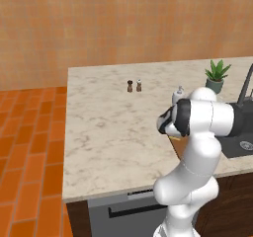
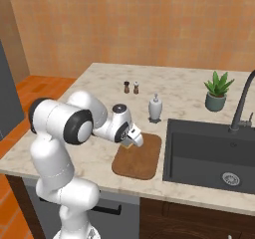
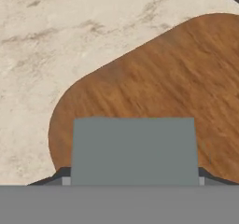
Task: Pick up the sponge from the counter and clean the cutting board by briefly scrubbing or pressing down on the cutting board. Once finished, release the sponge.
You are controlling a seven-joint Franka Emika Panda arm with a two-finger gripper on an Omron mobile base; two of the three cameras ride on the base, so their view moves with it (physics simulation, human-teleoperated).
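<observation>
While our claw (image 2: pixel 133 139) grips the one sponge (image 3: pixel 134 149) over the one cutting board's (image 2: pixel 142 159) far-left corner, two shakers (image 2: pixel 131 87) stand at the surface's (image 2: pixel 99 156) far edge.

In the left base view the arm covers nearly all of the board (image 1: pixel 174 141) and part of the sink (image 1: pixel 243 146), which the right edge also cuts. In the hand view the sponge (image 3: pixel 134 149) hides the claw tips, and the board's near end runs out of frame.
</observation>
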